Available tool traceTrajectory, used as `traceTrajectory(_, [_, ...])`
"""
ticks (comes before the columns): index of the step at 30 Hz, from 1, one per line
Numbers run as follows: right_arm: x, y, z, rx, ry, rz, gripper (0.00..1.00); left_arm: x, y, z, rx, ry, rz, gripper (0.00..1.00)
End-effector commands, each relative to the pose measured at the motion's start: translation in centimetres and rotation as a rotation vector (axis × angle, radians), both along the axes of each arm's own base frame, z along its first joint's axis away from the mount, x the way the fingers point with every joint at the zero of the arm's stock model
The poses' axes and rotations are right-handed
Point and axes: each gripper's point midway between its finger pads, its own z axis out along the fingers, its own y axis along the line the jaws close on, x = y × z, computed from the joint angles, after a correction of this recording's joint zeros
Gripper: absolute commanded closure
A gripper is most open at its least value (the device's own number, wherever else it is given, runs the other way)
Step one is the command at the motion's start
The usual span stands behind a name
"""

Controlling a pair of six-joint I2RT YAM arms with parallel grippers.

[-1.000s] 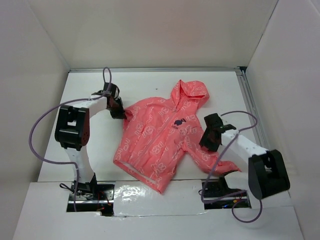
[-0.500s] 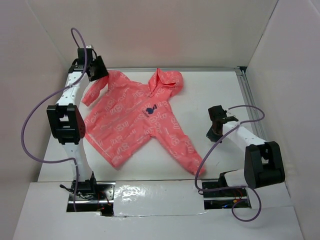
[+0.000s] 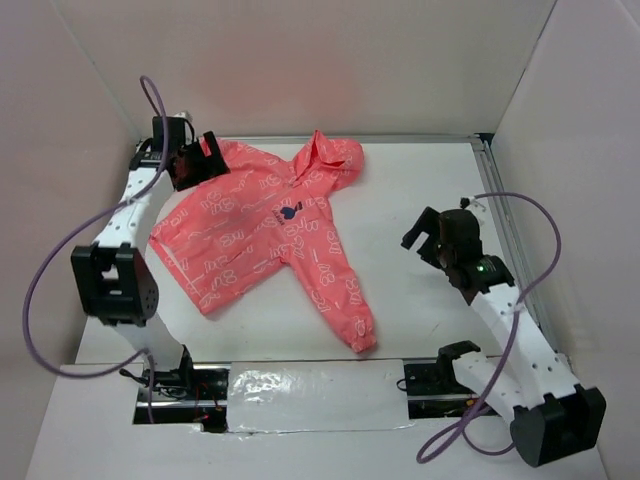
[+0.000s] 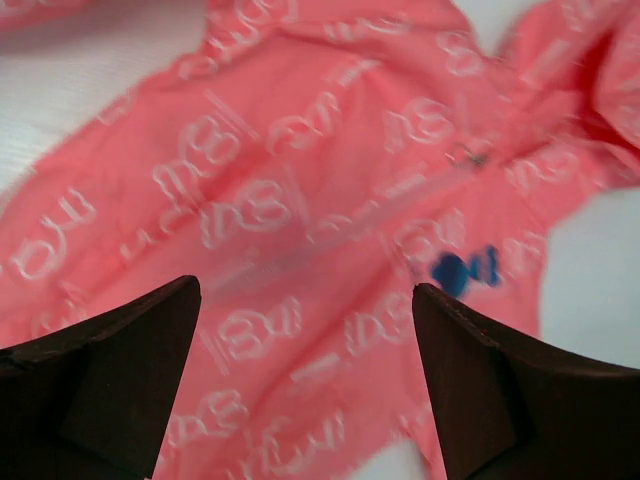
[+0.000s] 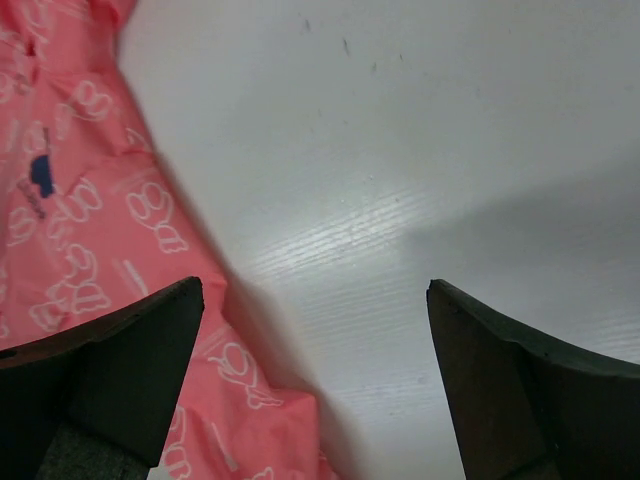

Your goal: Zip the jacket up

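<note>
Left and right jaws are gaping, holding nothing. A hooded jacket is lying under the left jaws.

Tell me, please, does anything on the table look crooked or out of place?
The jacket lies askew, near the far left corner, its hood at the back edge. One sleeve trails diagonally toward the near edge; the other ends by the open left end effector. No damage is visible.
</note>
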Motion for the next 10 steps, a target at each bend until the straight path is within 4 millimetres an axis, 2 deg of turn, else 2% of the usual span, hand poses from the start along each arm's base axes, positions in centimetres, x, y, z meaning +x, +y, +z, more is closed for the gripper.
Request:
traceTrajectory(1, [0.1, 0.0, 3.9, 0.041, -0.133, -0.021, 0.00, -3.2, -4.6, 6.3, -0.106, -0.163, -0.093, 0.01])
traceTrajectory(2, [-0.2, 0.2, 4.0, 0.043, -0.139, -0.005, 0.00, -4.6, -5.9, 4.6, -0.129, -0.128, -0.116, 0.01])
traceTrajectory(3, [-0.8, 0.0, 4.3, 0.052, -0.143, -0.021, 0.00, -5.8, -6.6, 5.6, -0.138, -0.155, -0.135, 0.01])
traceTrajectory(5, [-1.3, 0.3, 5.1, 0.064, -0.170, 0.001, 0.00, -8.1, -7.7, 5.1, -0.161, -0.139, -0.154, 0.01])
traceTrajectory(7, [-1.9, 0.5, 4.8, 0.063, -0.161, 0.022, 0.00, -9.6, -8.1, 4.0, -0.168, -0.105, -0.156, 0.01])
traceTrajectory(8, [-2.3, 0.6, 5.1, 0.059, -0.180, 0.035, 0.00, -10.4, -8.7, 4.7, -0.167, -0.125, -0.174, 0.01])
traceTrajectory(10, [-2.7, 0.5, 5.0, 0.053, -0.190, 0.036, 0.00, -11.5, -8.8, 3.8, -0.159, -0.115, -0.176, 0.01])
